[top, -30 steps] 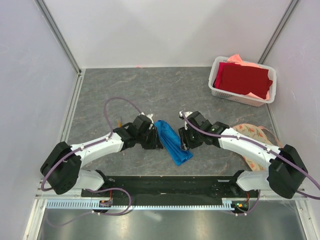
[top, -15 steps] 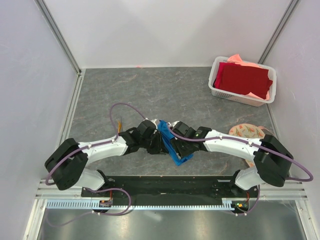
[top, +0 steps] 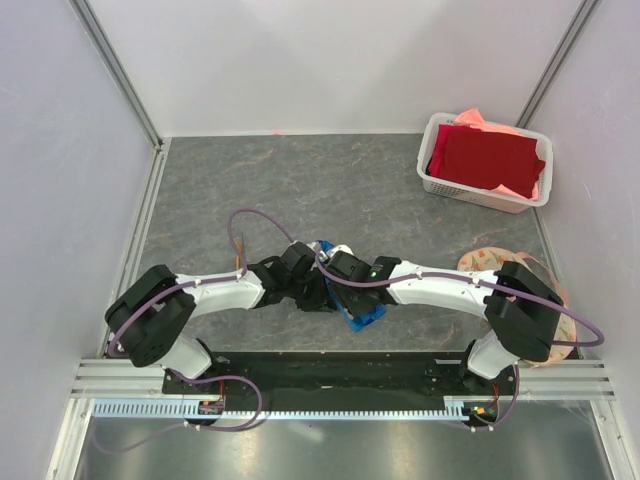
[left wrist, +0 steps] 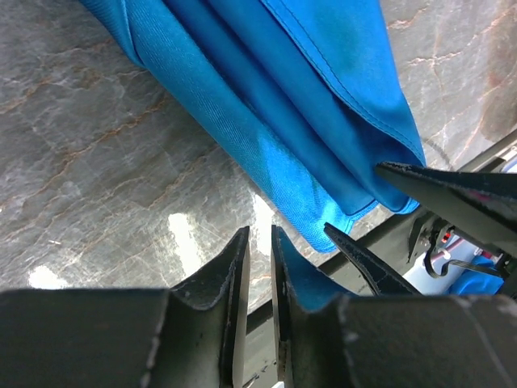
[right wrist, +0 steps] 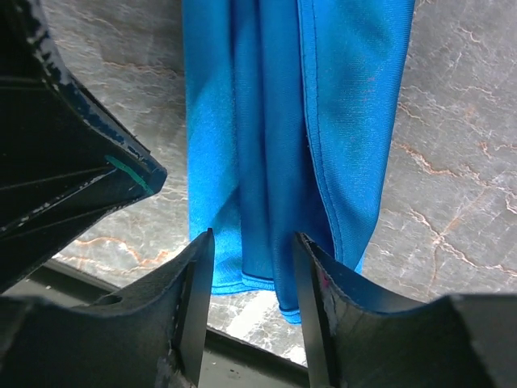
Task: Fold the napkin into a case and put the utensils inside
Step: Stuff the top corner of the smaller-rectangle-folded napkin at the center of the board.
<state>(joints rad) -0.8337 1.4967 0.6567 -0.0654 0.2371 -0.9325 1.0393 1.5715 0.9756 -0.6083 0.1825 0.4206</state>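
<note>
Blue napkin under right end effector, half-open; left end effector narrow, empty, beside it.

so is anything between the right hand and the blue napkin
Nothing visible. The folded bright blue cloth napkin lies on the grey marbled table straight ahead of the right hand, whose jaws stand open. The left hand sits close beside it, not in between.

No text, label, brand or number can be read anywhere.
</note>
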